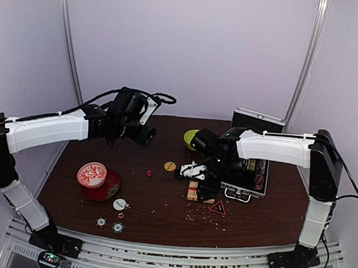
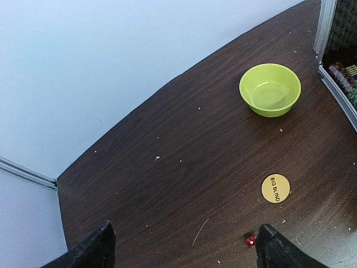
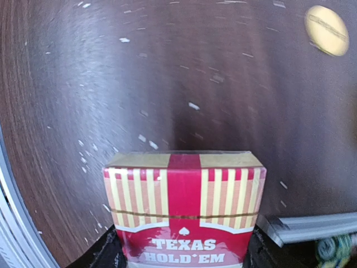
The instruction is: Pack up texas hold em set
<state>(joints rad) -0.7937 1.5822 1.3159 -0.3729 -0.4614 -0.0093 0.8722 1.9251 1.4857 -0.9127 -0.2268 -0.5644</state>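
Observation:
My right gripper (image 1: pixel 202 185) is shut on a red-and-cream striped card deck (image 3: pixel 184 206) marked TEXAS HOLD'EM, low over the table just left of the open silver case (image 1: pixel 250 180). Part of that deck (image 1: pixel 192 190) shows beside the fingers from above. The case lid (image 1: pixel 257 120) stands upright behind. My left gripper (image 2: pixel 187 252) hangs open and empty above the back of the table. A tiny red die (image 2: pixel 250 241) lies by its right finger (image 2: pixel 279 251). A yellow BIG BLIND button (image 2: pixel 275 188) lies nearby. Loose round chips (image 1: pixel 119 204) sit near the front left.
A lime-green bowl (image 1: pixel 191 137) stands at the back centre. A red-and-white patterned tin (image 1: pixel 92 175) sits at the front left. A black and red triangle piece (image 1: pixel 217 207) lies in front of the case. Crumbs dot the brown tabletop (image 1: pixel 155 200).

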